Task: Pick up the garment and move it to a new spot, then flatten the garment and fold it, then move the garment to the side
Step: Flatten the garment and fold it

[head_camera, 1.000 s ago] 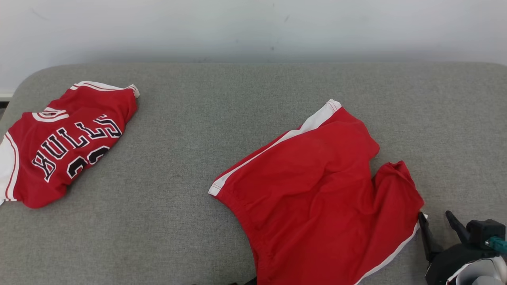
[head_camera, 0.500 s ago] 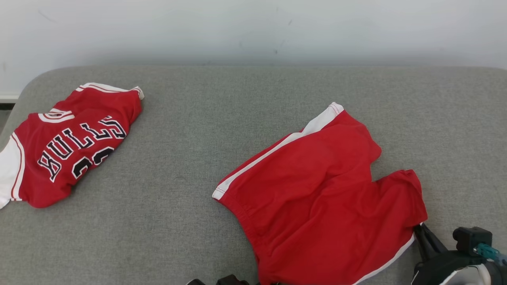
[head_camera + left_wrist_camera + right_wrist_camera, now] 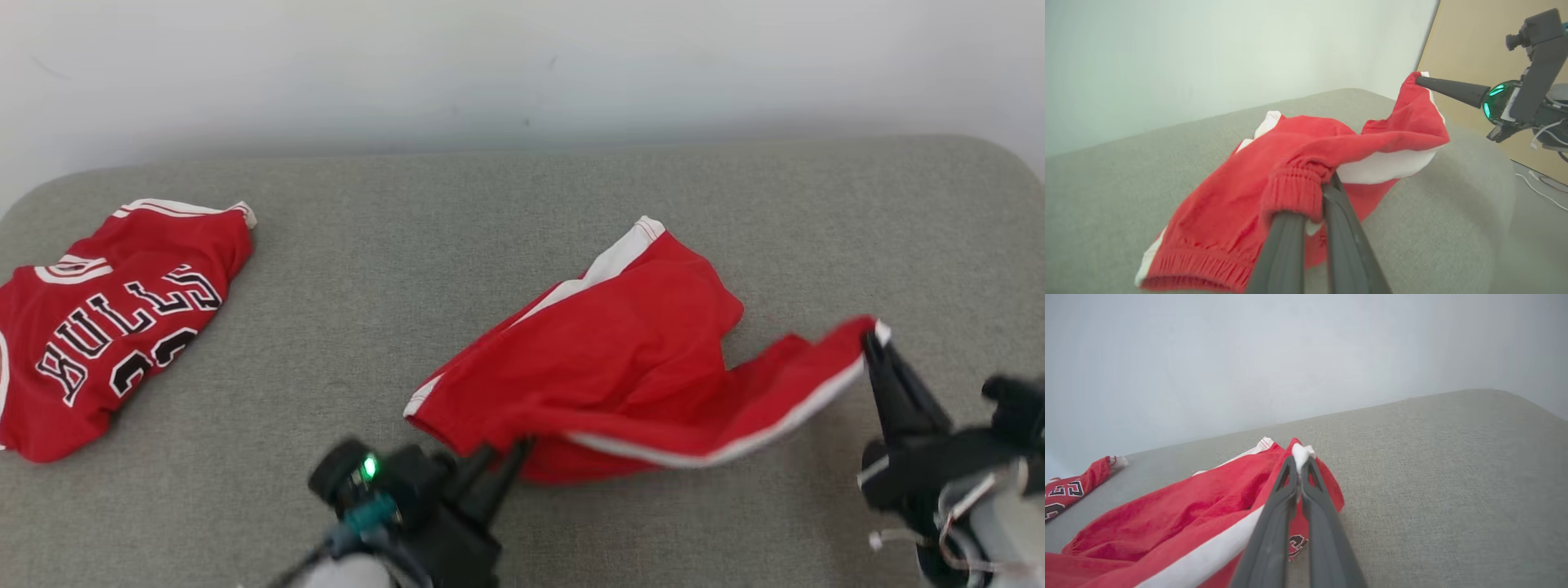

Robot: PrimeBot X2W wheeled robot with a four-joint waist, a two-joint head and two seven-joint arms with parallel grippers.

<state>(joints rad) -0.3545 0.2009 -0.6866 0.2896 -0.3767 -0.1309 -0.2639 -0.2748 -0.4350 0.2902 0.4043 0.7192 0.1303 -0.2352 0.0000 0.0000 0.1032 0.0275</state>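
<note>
A grey fabric-topped table (image 3: 367,245) runs across the head view, with a pale wall (image 3: 522,65) behind it. At the far left a folded red jersey (image 3: 122,327) with white trim and black lettering lies flat on the table, well apart from everything else.

Right of it, near the bottom edge, the left pincer (image 3: 508,451) points up and to the right. Its two dark fingers are clenched on the elastic waistband of a pair of red shorts (image 3: 637,367) with white side stripes, the garment of the task. The shorts spread across the middle and right of the table. Their near edge hangs between the two pincers, raised off the fabric top, while the far leg with its white hem rests on it. At the right, the right pincer (image 3: 872,341) is clamped on the hem corner of the other leg, holding it up in the air.

In the left wrist view the ribbed waistband bunches over the left pincer (image 3: 1325,190), and the right pincer (image 3: 1419,80) nips the red-and-white corner at the upper right.

In the right wrist view the right pincer (image 3: 1299,459) is pressed tight on a white scrap of hem. The shorts (image 3: 1167,514) trail down to the left, and the jersey (image 3: 1069,490) sits at the left edge
</note>
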